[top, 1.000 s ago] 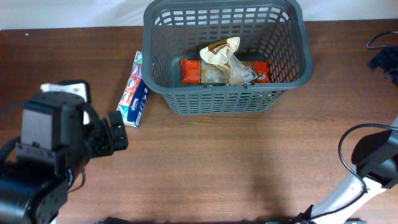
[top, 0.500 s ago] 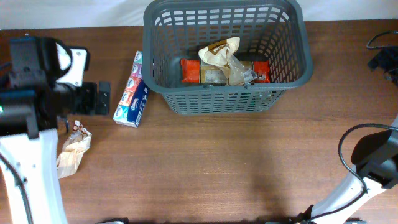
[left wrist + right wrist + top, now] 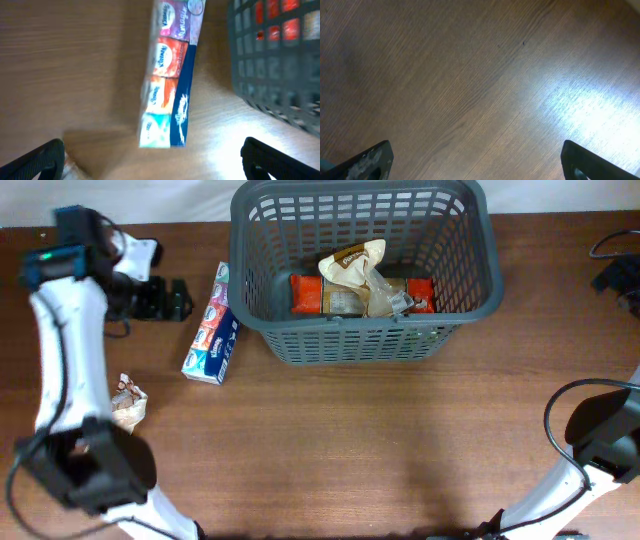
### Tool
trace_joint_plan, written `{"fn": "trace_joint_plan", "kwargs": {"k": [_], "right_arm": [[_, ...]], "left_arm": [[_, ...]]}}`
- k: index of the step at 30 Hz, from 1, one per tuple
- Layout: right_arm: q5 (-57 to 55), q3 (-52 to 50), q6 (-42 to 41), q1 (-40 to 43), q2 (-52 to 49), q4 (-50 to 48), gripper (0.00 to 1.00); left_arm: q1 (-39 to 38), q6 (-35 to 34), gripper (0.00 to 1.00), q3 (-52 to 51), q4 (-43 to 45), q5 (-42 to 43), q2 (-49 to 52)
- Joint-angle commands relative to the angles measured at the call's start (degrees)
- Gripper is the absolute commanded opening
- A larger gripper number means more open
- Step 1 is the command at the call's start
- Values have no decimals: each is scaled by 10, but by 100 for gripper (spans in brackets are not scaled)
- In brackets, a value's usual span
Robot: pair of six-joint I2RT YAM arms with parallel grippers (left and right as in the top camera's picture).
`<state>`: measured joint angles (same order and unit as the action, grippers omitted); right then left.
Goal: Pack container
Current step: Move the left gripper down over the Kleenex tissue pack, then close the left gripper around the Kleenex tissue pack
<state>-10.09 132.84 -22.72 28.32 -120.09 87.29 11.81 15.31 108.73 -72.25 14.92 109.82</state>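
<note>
Overhead, the left gripper [image 3: 182, 298] hangs with jaws wide apart just beside the tissue pack [image 3: 212, 325], lined up (I'd guess) to take it next. The pack lies close by the container [image 3: 365, 345], whose wall crowds that side. An orange package [image 3: 308, 293] and a tan bag [image 3: 360, 270] are inside, and a crumpled wrapper [image 3: 128, 402] lies nearer. The right gripper [image 3: 475, 165], jaws likewise apart, hangs over bare wood.

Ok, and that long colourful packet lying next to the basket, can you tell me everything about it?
The packet is long, slim and wrapped in shiny plastic. It looks like a row of little tissue packs in purple, red, orange and teal, with a blue side. It lies flat and slightly slanted on the brown wooden table, just left of the basket, with a small gap between them. The open left claw is close by but not touching it.
</note>
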Motion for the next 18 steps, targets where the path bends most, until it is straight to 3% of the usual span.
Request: {"fn": "trace_joint_plan", "kwargs": {"k": [1, 4, 10, 18], "right_arm": [[-11, -5, -7, 2, 7, -2, 99], [-11, -5, -7, 2, 7, -2, 99], [-11, -5, -7, 2, 7, -2, 99], [-11, -5, -7, 2, 7, -2, 99]], "left_arm": [[-14, 11, 99, 1, 17, 16, 49], [-23, 11, 100, 1, 25, 11, 86], [-61, -7, 99, 1, 30, -108, 134], [-85, -9, 100, 1, 37, -113, 161]]}}
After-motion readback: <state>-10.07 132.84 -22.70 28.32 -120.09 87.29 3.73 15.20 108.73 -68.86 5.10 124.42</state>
